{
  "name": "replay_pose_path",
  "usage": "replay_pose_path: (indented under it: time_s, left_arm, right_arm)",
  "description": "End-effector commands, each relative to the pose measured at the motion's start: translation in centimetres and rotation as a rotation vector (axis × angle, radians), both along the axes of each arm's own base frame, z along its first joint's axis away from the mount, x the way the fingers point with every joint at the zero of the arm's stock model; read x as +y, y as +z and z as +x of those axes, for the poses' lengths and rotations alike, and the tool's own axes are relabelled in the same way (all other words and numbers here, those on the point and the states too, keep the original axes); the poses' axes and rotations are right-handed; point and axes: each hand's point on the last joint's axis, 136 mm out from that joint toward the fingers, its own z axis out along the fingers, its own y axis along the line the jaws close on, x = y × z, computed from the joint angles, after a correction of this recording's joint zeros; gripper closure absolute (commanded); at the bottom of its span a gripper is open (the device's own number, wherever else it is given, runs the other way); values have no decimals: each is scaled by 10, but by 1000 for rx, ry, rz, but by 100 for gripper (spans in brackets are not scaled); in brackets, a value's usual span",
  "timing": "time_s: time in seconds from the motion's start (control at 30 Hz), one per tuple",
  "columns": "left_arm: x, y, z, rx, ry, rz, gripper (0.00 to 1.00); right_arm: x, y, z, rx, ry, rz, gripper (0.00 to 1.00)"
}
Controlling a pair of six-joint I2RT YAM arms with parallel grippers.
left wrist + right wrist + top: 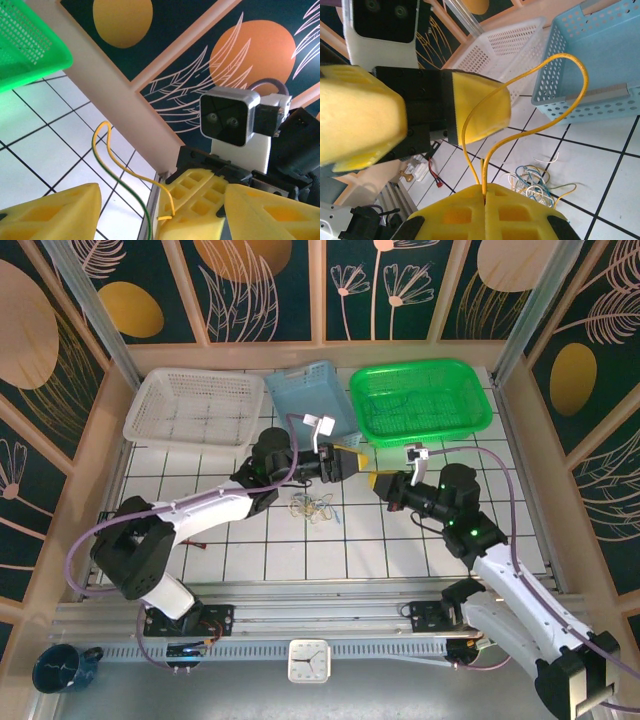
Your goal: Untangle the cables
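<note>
Right gripper [485, 192] clamped on yellow cable [580, 75]; left gripper [160, 212] jaws apart around it. Other cables [312, 507] bunched on table [400, 550], just near-left.

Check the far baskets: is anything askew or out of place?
The blue basket sits crooked, turned at an angle between the white basket and green basket and crowding both. Nothing is spilled; the loose cables lie bundled on the tiles.

White basket [150, 405], blue basket [300, 390] and green basket [420, 400] stand side by side at the rear.
</note>
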Motion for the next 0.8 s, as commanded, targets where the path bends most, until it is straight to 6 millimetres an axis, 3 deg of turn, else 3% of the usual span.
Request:
replay_pose_path:
  time_s: [0.0, 0.27, 0.57, 0.77]
  left_arm:
    - [-8, 20, 1, -32, -46, -49, 36]
    - [-17, 13, 9, -20, -54, -41, 40]
    - [-21, 9, 14, -20, -52, -35, 75]
    - [10, 27, 27, -103, 163, -95, 93]
  right_arm:
    - [7, 8, -4, -32, 41, 23, 100]
    - [13, 1, -9, -19, 70, 11, 100]
    - [12, -6, -11, -12, 62, -1, 100]
    - [-13, -40, 2, 69, -134, 8, 100]
